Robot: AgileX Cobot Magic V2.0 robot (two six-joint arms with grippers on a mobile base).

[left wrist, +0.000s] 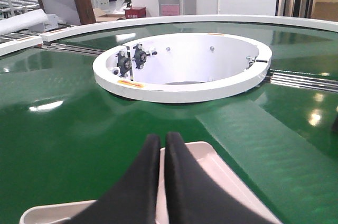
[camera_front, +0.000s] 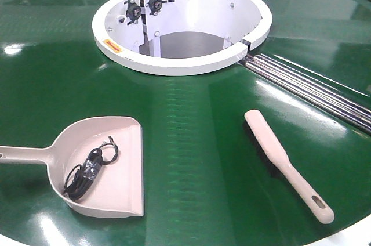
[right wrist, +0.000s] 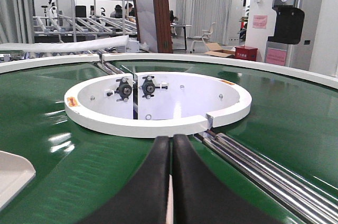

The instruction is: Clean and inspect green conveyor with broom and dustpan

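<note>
Green belt fills nearly every view: the conveyor (camera_front: 191,141) curves around a white hub (camera_front: 182,25), with steel rails (camera_front: 313,86) running off to the right. On my front camera the dustpan (camera_front: 107,167) lies lower left, mouth to the right and handle pointing left off the frame, with a tangle of black cord (camera_front: 87,167) in its bowl. The broom (camera_front: 287,165) lies lower right, well apart from the pan, long axis running from upper left down to the slotted handle end at lower right, nearest my side. My left gripper (left wrist: 161,147) hangs well above the pan, whose pale rim shows under it in the left wrist view; its fingers are pressed together and hold nothing. My right gripper (right wrist: 171,147) is likewise closed and empty, level and aimed at the hub, with a pale sliver between its fingers that I judge is the broom below. So each arm sits nearest its own tool; I reckon the right must open and drop onto the handle, turning its wrist to cross that diagonal.
</note>
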